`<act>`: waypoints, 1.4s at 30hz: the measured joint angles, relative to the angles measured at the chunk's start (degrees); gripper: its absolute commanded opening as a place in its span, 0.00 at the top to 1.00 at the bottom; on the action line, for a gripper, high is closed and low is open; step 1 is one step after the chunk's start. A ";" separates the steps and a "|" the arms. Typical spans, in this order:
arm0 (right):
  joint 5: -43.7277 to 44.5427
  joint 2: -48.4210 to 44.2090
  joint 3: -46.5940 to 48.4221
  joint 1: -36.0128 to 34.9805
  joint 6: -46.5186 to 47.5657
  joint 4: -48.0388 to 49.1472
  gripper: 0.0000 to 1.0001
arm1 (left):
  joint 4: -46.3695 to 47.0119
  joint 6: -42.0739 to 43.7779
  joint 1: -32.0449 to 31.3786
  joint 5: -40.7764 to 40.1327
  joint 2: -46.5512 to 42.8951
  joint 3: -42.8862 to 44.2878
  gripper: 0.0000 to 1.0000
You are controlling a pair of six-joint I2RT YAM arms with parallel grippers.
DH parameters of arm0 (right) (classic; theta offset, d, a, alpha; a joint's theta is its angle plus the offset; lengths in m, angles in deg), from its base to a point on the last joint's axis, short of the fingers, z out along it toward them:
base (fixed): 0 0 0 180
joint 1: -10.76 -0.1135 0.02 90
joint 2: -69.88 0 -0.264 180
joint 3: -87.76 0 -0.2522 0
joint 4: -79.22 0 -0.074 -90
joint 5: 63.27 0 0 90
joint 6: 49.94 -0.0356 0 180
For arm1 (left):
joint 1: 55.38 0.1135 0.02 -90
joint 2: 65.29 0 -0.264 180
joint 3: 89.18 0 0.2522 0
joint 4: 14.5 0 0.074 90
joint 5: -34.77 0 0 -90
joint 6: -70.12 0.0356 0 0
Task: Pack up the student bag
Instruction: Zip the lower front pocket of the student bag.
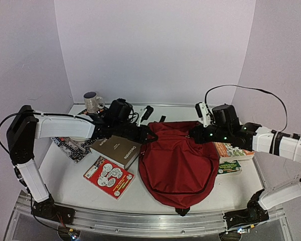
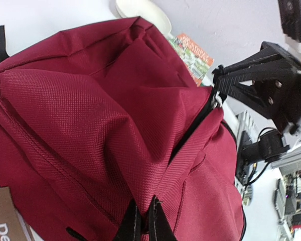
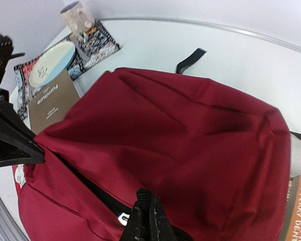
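Both arms stretched inward low over the white surface [image 1: 72,183], the left hand [image 1: 151,134] and right hand [image 1: 193,133] each pinched tight on opposite sides of the large dark red fabric backpack [image 1: 178,165]. It lay between them, spreading toward the near edge.

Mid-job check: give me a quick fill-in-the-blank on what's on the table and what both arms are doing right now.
1. Both the left fingers and the right fingers are ____ on the student bag.
2. The bag's fabric is dark ____.
3. The mug stands in the far ____ corner of the table.
4. The brown book lies beside the bag on the ____ arm's side.
Missing words: closed; red; left; left.
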 measured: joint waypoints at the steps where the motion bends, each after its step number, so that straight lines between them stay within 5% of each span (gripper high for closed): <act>1: -0.23 -0.99 -0.37 0.68 -0.12 0.27 1.00 | 0.75 -0.62 0.42 0.42 -1.06 -0.92 1.00; 21: -11.95 -4.82 -2.43 11.84 -0.99 -0.12 1.00 | 9.75 -6.18 5.52 3.71 -7.46 -12.29 1.00; 32: -15.64 6.65 0.07 14.00 -0.47 -0.12 0.96 | 10.08 -6.18 5.72 3.70 -4.53 -12.40 0.87; 42: -12.10 17.02 14.52 15.11 4.56 -3.58 0.94 | 8.03 -6.24 4.28 1.33 -3.51 -7.78 0.90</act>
